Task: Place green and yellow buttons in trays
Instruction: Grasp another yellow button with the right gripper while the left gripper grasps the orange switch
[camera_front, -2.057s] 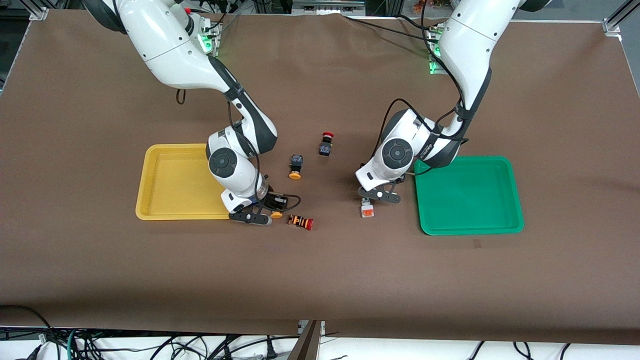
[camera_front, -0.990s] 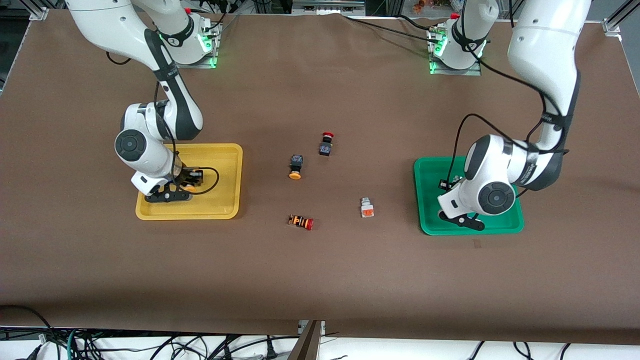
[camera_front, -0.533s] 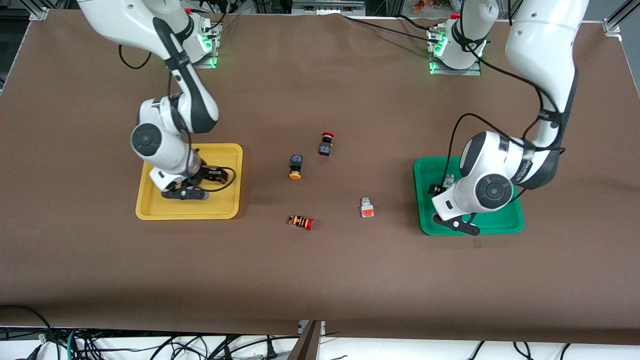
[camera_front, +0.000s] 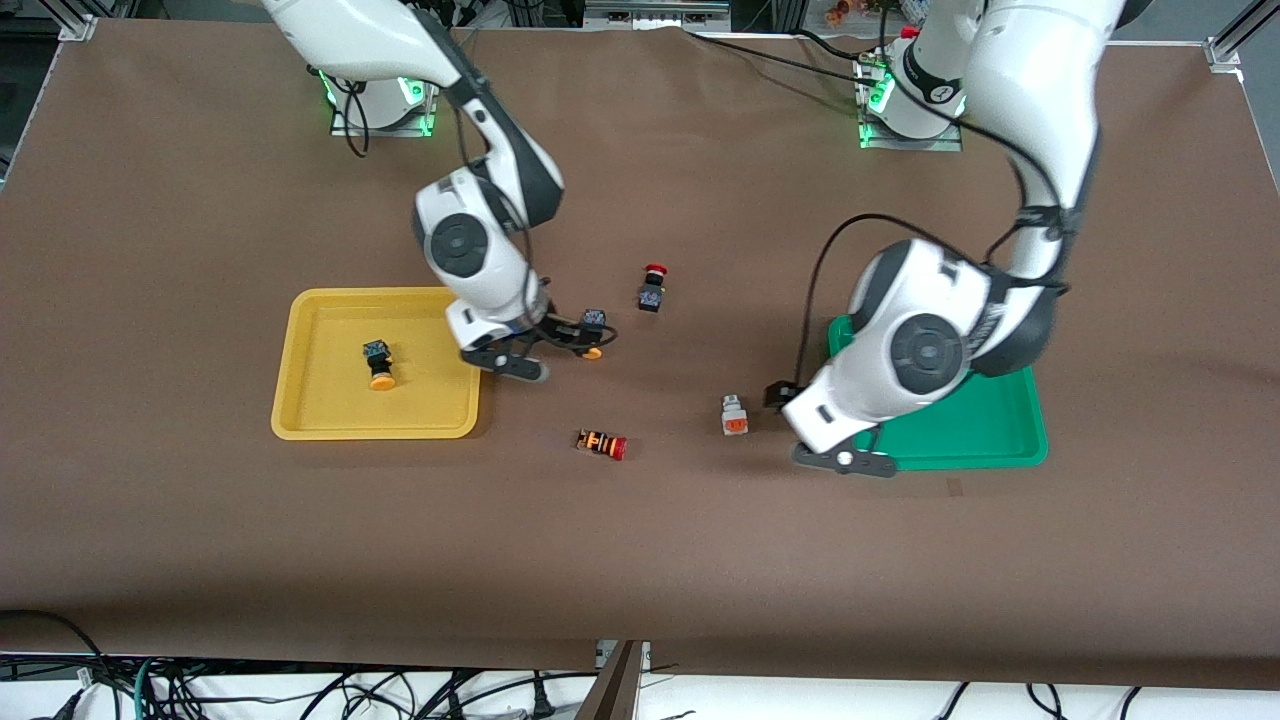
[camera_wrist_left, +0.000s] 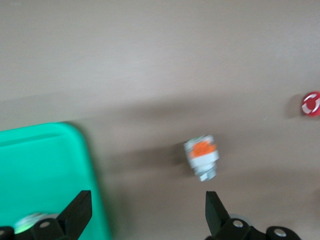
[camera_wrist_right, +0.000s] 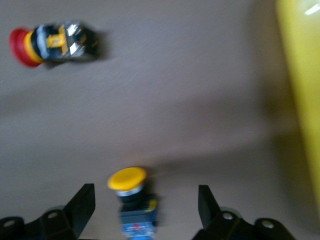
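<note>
Tabletop (camera_front: 150, 500): mid-width, well clear of all edges. Green tray (camera_front: 985, 430), yellow tray (camera_front: 330, 415) holding one yellow button (camera_front: 379, 363). Left claw (camera_wrist_left: 145, 215) spread by orange-faced button (camera_front: 734, 415); right claw (camera_wrist_right: 145, 210) spread astride second yellow button (camera_wrist_right: 131, 192). Risk: off-centre closing knocking button aside.

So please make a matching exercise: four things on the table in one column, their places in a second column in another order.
Things:
1. black push-button with yellow cap
2. white push-button with orange face
3. right hand
4. left hand

Places:
a. on the brown table, beside the green plastic tray
b. over that tray's edge, open
c. in the yellow plastic tray
d. open, over a second yellow-capped button

Pairs: 1-c, 2-a, 3-d, 4-b
</note>
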